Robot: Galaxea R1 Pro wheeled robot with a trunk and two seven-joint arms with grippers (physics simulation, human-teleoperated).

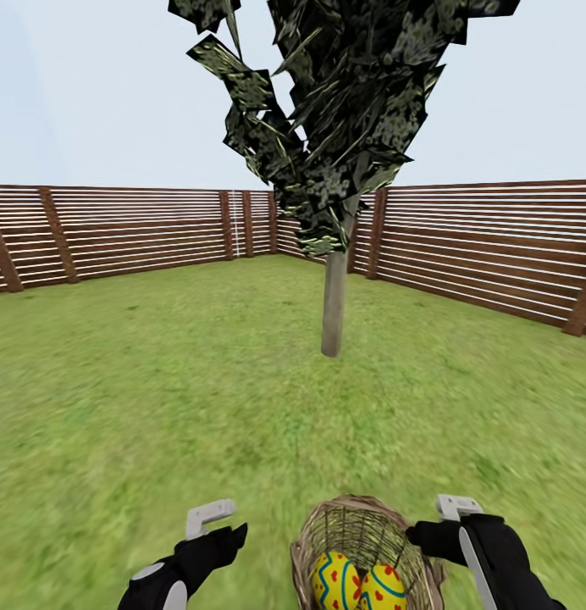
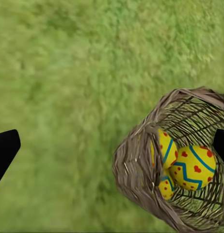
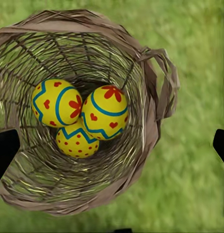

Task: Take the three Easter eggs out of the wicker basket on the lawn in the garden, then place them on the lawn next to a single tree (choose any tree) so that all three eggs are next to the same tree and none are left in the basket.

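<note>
From the head camera, the wicker basket (image 1: 365,546) stands on the lawn (image 1: 157,381) between the two arms, close to the right gripper (image 1: 437,529) and apart from the left gripper (image 1: 221,525). The right jaws sit at the basket's rim with one pale finger above it; the left jaws hang over bare grass beside the basket. Two Easter eggs (image 1: 356,585) show inside the basket. Well beyond both jaws a tree (image 1: 334,296) with a slim pale trunk rises from the grass, and a brown slatted fence (image 1: 496,254) rings the yard behind it.

In the left wrist view, the dark fingertips (image 2: 5,150) stand wide apart, so these jaws are released and hold nothing. The basket (image 2: 136,170) lies toward one fingertip, and the eggs (image 2: 192,167) are clustered inside it.

In the right wrist view, the jaws are also spread wide and empty, with fingertips (image 3: 5,150) at either edge. The basket (image 3: 155,97) sits directly between and below them, one loop handle visible at its rim. All three eggs (image 3: 104,111) rest touching one another on its bottom.
</note>
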